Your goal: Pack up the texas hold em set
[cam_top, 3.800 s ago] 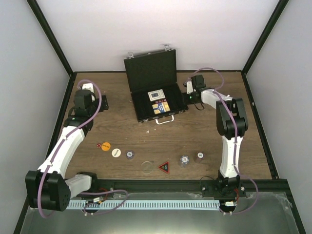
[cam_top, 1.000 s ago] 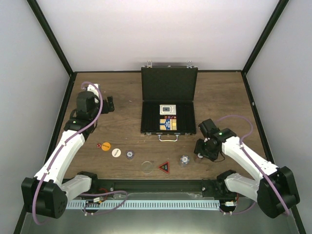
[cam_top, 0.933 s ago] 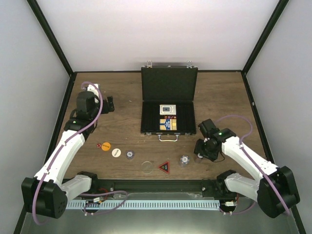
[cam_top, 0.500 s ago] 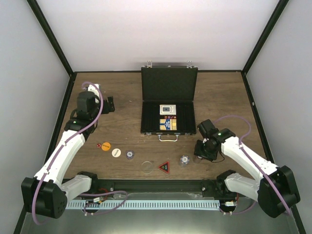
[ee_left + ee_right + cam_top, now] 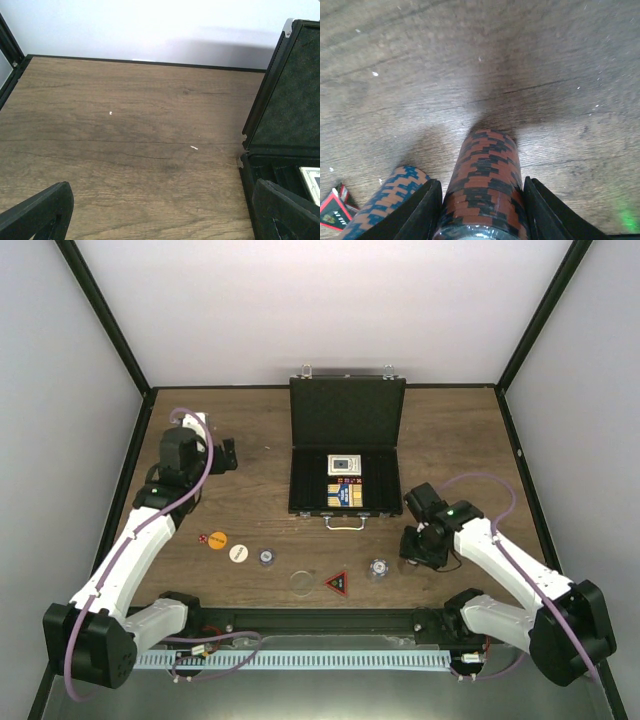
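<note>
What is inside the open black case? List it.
Inside the case two card packs show: the white-bordered pack farther back, the colourful pack nearer the front. The left compartments look dark, so their contents cannot be made out. Anything under the packs is covered.

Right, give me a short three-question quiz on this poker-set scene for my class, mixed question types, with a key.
1. True or false: the case is closed.
2. The triangle lies: A) inside the case B) on the table, near the arms' bases C) on the lid.
3. What stands between the fingers of the right claw?
Key: 1 false, the lid is up. 2 B. 3 a stack of chips, red and black.
</note>
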You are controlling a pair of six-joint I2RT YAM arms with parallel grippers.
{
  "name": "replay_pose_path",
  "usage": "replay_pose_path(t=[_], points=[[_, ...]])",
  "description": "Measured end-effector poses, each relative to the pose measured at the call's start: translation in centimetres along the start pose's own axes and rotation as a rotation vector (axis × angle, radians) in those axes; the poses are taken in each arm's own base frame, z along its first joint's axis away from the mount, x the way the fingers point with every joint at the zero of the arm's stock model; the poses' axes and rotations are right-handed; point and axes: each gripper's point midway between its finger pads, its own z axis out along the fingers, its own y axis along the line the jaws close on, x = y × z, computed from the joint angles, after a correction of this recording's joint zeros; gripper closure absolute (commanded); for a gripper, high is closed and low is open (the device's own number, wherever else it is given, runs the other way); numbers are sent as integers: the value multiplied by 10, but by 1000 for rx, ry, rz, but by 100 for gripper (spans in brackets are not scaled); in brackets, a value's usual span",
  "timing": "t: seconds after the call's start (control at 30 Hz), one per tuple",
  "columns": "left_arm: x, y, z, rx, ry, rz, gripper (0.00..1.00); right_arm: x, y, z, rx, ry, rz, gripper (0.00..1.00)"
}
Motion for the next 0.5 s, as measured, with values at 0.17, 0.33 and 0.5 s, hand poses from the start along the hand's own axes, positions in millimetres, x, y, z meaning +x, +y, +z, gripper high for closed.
replay_pose_path(t=[0.17, 0.33, 0.5], points=[[1, -6, 0, 18, 2, 9, 0, -23, 12, -32, 4, -84, -21, 70], [1, -25, -5, 98, -6, 47, 0, -61, 46, -78, -55, -206, -77, 71], [5, -80, -28, 345, -49, 131, 0, -76, 92, -103, -208, -221, -186, 72]])
